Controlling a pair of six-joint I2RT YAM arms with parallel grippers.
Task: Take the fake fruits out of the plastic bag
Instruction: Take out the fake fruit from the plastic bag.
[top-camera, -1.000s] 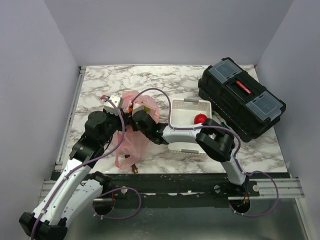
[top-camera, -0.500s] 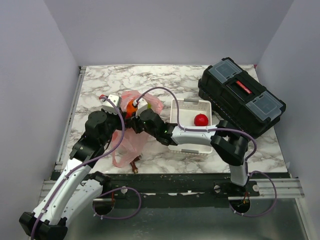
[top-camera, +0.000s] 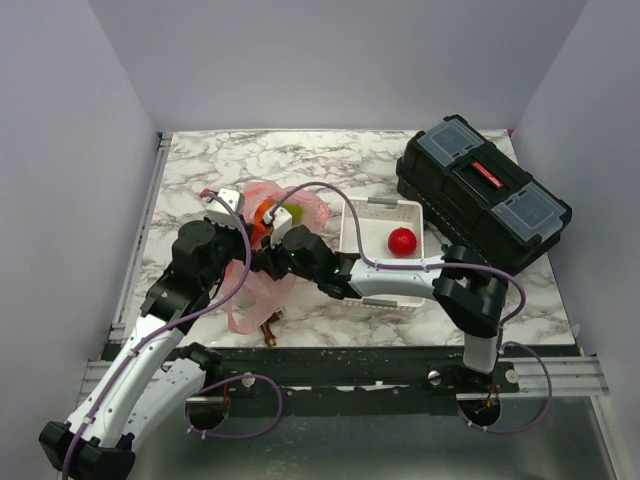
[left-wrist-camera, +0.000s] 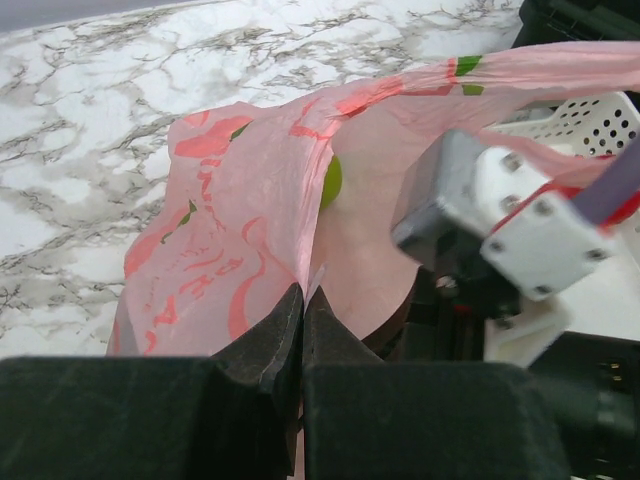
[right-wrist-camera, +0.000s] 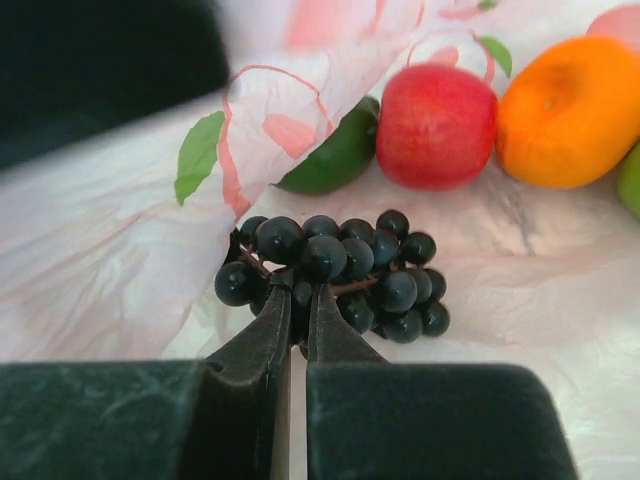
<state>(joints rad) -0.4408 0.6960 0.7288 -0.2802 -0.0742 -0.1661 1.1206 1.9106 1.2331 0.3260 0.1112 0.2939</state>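
Note:
The pink plastic bag (top-camera: 262, 285) lies left of centre, its mouth held up. My left gripper (left-wrist-camera: 302, 296) is shut on the bag's edge (left-wrist-camera: 250, 215); in the top view it (top-camera: 252, 228) is at the bag's top. My right gripper (right-wrist-camera: 300, 290) is inside the bag, shut on the black grape bunch (right-wrist-camera: 345, 270). Beyond the grapes lie a red apple (right-wrist-camera: 436, 125), an orange (right-wrist-camera: 570, 110), a dark green oval fruit (right-wrist-camera: 335, 160) and the edge of a light green fruit (right-wrist-camera: 630, 178). The top view shows the orange (top-camera: 262, 214) and light green fruit (top-camera: 295, 212).
A white tray (top-camera: 372, 212) right of the bag holds a red apple (top-camera: 402, 240). A black toolbox (top-camera: 482, 190) stands at the back right. The right arm's wrist (left-wrist-camera: 500, 215) fills the right side of the left wrist view. A small brown object (top-camera: 270, 328) lies near the front edge.
My right arm's wrist has drawn back toward the near edge inside the bag, uncovering the orange and light green fruit. The left gripper has kept its hold on the bag.

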